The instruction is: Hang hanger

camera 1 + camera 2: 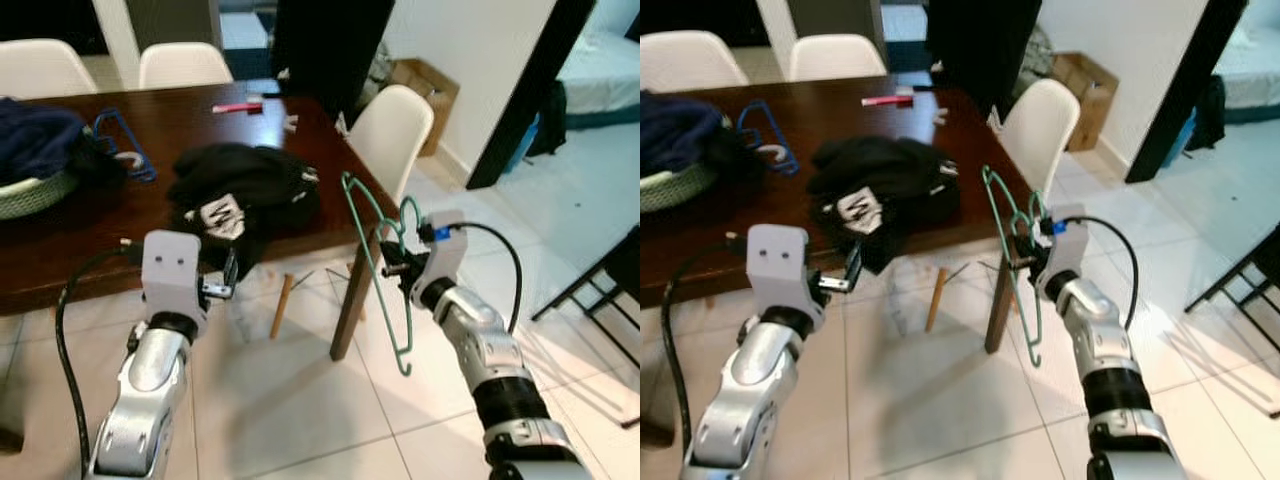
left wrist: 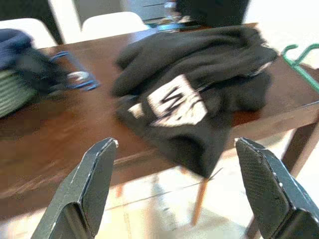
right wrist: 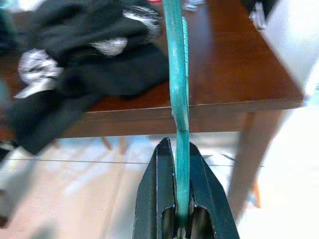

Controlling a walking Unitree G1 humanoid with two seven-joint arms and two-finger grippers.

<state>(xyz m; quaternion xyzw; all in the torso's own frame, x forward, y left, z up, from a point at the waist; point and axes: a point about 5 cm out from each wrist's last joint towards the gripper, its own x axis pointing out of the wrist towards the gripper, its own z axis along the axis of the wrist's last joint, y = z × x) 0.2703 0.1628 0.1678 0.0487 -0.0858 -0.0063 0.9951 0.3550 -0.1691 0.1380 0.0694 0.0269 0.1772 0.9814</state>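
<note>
Between the pressed-together fingers of the right gripper point(image 3: 180, 219) runs the green hanger point(image 1: 372, 262), pinched on its flat bar so that it stands edge-on above the jaws and hangs below them over the tiled floor point(image 1: 300, 410), just off the corner of the dark wooden table point(image 1: 60, 250). No rail or hook to hang it on can be made out, so the step in hand looks like carrying it to one. To do that well, the grip should stay firm on the thin bar, since a narrow pinch lets a hanger swivel, and the hook end should be kept free and turned toward whatever rail comes into view. Swinging wide of the table leg and the white chair point(image 1: 395, 135) beyond the jaws would save a snag. Ahead of the left gripper point(image 2: 177, 199), whose jaws are spread wide and hold nothing, a black garment point(image 2: 199, 99) with a white print lies heaped on the table, partly draped over the near edge. Farther off on that side sits a pale woven basket point(image 1: 35, 192) holding dark blue clothing point(image 1: 35, 135), with a blue hanger point(image 1: 125, 145) lying against it on the tabletop.
</note>
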